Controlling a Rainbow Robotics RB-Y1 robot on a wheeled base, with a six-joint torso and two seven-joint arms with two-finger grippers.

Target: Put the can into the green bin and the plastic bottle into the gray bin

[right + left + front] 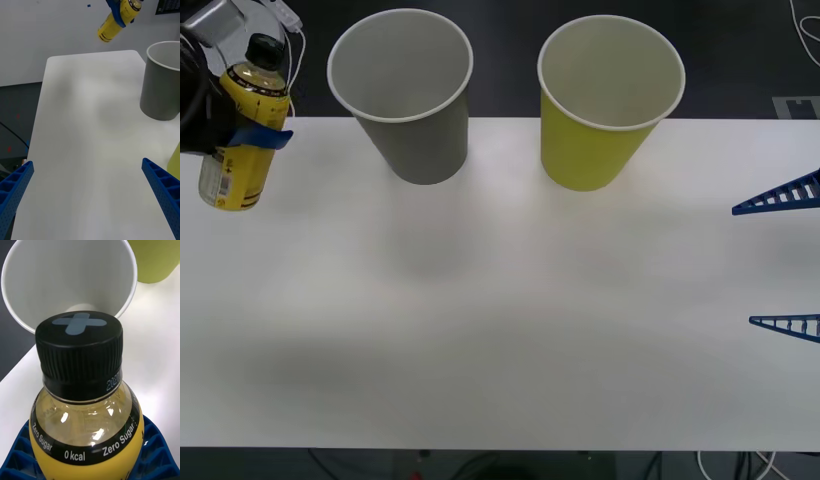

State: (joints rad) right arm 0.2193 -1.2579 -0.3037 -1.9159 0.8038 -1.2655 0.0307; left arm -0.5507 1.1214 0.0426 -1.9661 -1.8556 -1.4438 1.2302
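- Up at the front view's upper left, the left gripper [252, 135] clamps the small yellow plastic bottle [242, 150], black-capped, beside the large gray paper-cup bin [408, 110].
- Right gripper [780, 258], at right edge, is spread open near the lime-green paper-cup bin [605, 130].

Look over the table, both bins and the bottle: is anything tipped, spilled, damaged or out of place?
Nothing stands out. The gray bin and the green bin stand upright side by side on the white table. The left end effector holds the capped plastic bottle in the air. The right end effector waits open.
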